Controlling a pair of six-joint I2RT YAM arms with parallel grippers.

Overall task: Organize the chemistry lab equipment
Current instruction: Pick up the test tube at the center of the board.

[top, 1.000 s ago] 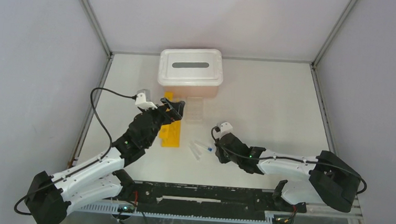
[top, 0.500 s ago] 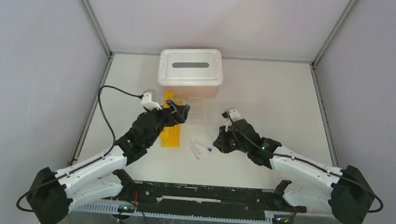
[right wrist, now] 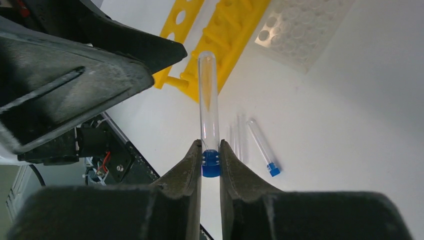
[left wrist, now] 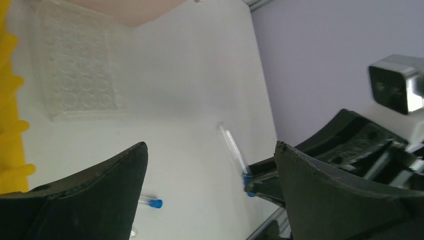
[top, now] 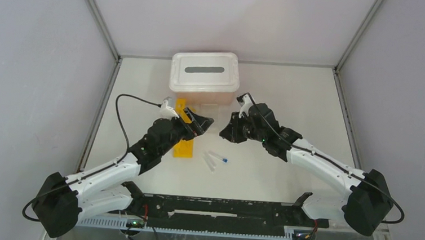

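My right gripper [right wrist: 211,145] is shut on the blue cap of a clear tube [right wrist: 209,100] and holds it above the table. In the top view the right gripper [top: 226,133] is close to my left gripper [top: 201,122]. The left gripper [left wrist: 210,145] is open and empty, and the held tube [left wrist: 232,150] shows between its fingers. The long yellow rack [top: 183,146] lies under the left arm. The clear gridded rack [left wrist: 80,75] lies beyond it. One more blue-capped tube lies on the table.
The pink bin with a white slotted lid [top: 205,77] stands at the back, just behind both racks. A black rail [top: 220,216] runs along the near edge. Grey walls enclose the left, right and back.
The right gripper rose from the loose tubes with one tube and moved back and left toward the left gripper. The left gripper moved right, away from the yellow rack.
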